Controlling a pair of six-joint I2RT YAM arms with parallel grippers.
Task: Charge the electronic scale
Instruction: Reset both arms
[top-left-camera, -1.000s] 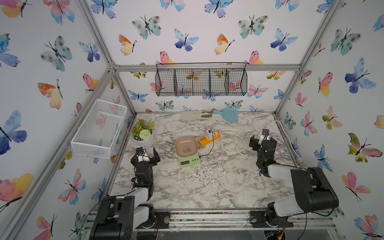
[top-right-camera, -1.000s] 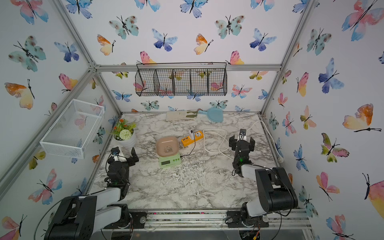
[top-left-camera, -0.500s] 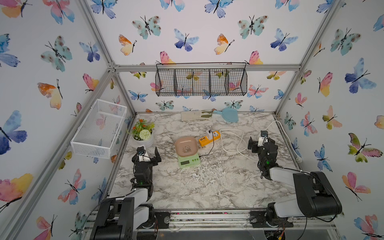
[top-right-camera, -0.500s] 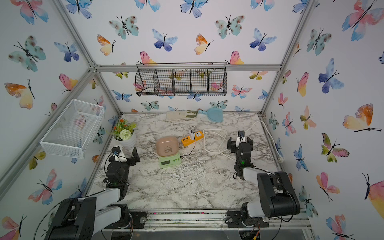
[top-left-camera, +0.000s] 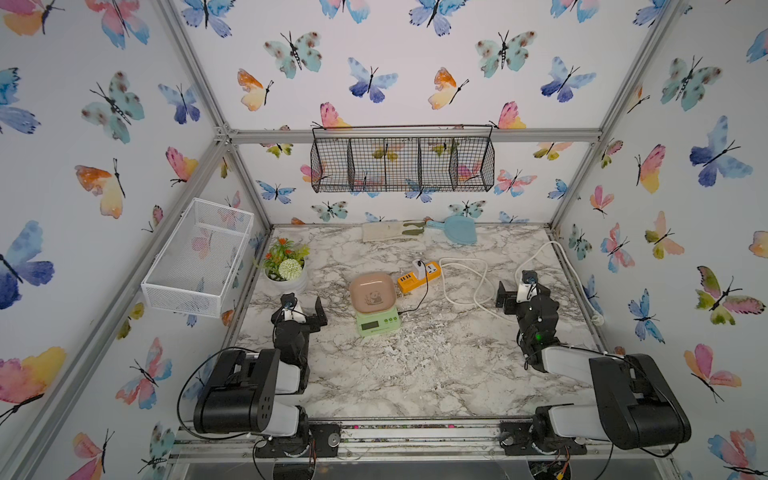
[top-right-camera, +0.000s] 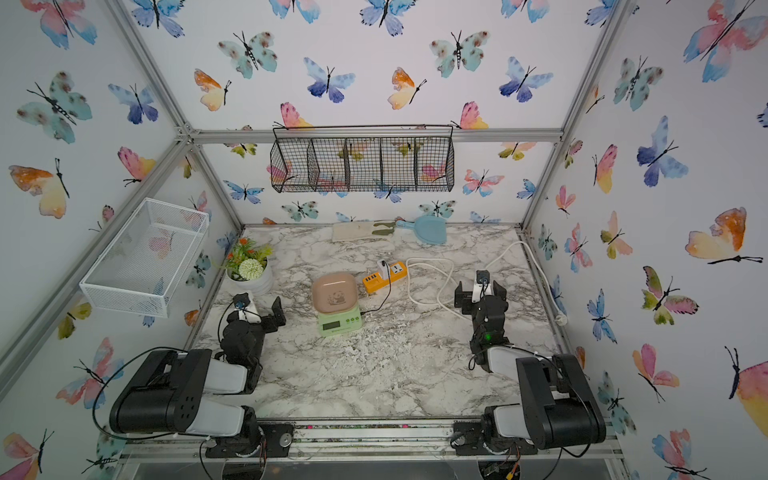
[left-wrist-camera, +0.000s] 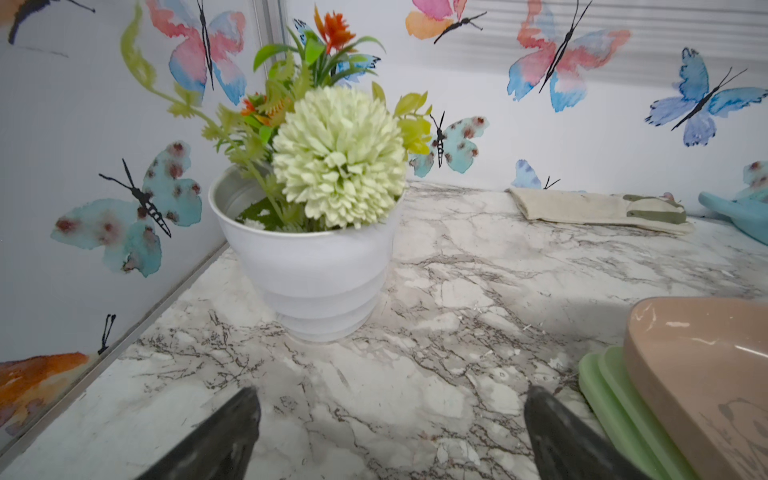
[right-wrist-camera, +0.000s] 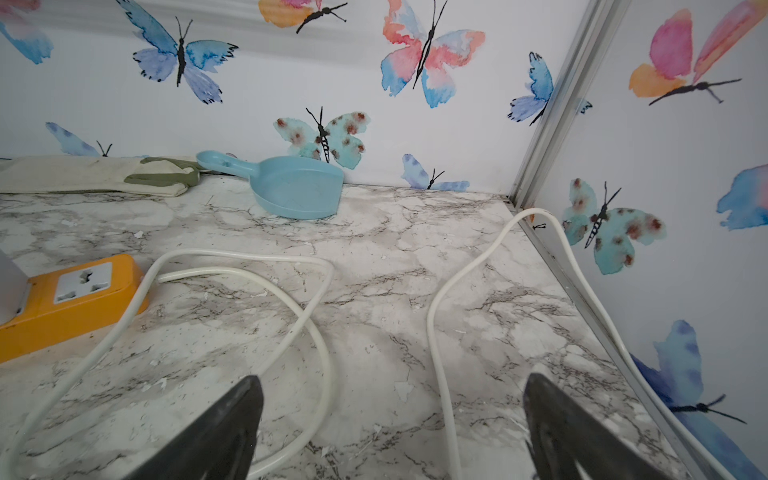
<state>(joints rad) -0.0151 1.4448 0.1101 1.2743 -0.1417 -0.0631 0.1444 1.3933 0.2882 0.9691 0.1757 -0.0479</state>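
The electronic scale (top-left-camera: 377, 324), pale green with a pinkish-tan panda platter (top-left-camera: 372, 293), stands mid-table in both top views (top-right-camera: 338, 323). Its edge shows in the left wrist view (left-wrist-camera: 685, 395). A thin black cable (top-left-camera: 424, 291) runs from the scale's right side to a white adapter (top-left-camera: 419, 266) on the orange power strip (top-left-camera: 415, 279). My left gripper (top-left-camera: 303, 307) rests open, left of the scale, with nothing between its fingers (left-wrist-camera: 392, 395). My right gripper (top-left-camera: 519, 291) is open over the white cord (right-wrist-camera: 440, 332), holding nothing (right-wrist-camera: 392, 381).
A white flower pot (top-left-camera: 286, 274) stands just behind the left gripper. The strip's white cord (top-left-camera: 469, 286) loops across the right half of the table. A cloth (top-left-camera: 382, 230) and a blue scoop (top-left-camera: 457, 230) lie at the back wall. Wire baskets hang on the walls.
The right arm's elbow has sunk a little toward the front right, with its gripper staying near the cord. The left arm's elbow has clearly shifted, its gripper only a little. Both grippers stay open.
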